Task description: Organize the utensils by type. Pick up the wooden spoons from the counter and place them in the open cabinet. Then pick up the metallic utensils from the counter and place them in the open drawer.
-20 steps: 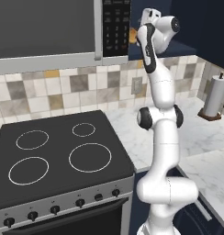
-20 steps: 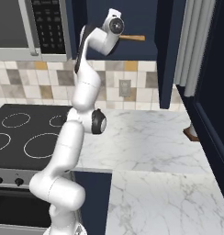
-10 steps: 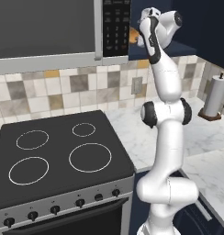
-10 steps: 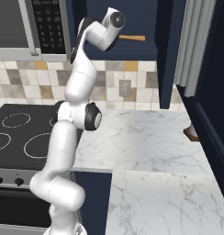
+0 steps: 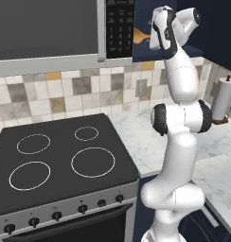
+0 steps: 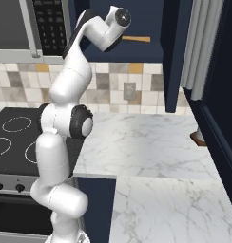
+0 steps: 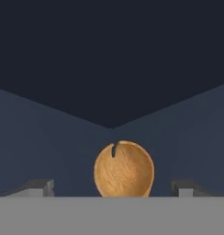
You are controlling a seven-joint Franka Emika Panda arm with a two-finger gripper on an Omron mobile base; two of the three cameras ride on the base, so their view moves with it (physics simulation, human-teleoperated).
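I'm seeing the gripper [image 7: 112,187] gaping wide — holding nothing — with a wooden spoon [image 7: 124,168] lying between its tips inside the open cabinet [image 7: 112,69].

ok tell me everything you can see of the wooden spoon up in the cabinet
The wooden spoon looks like grained orange-brown wood with a rounded bowl and a small dark notch at its rim. Its straight handle lies level on the floor of the open cabinet. The bowl sits between the open gripper fingertips, apparently untouched.

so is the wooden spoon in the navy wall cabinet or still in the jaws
In the cabinet. The orange-brown wooden spoon lies on the dark navy wall cabinet's floor, and the jaws stand wide apart on either side, not touching it.
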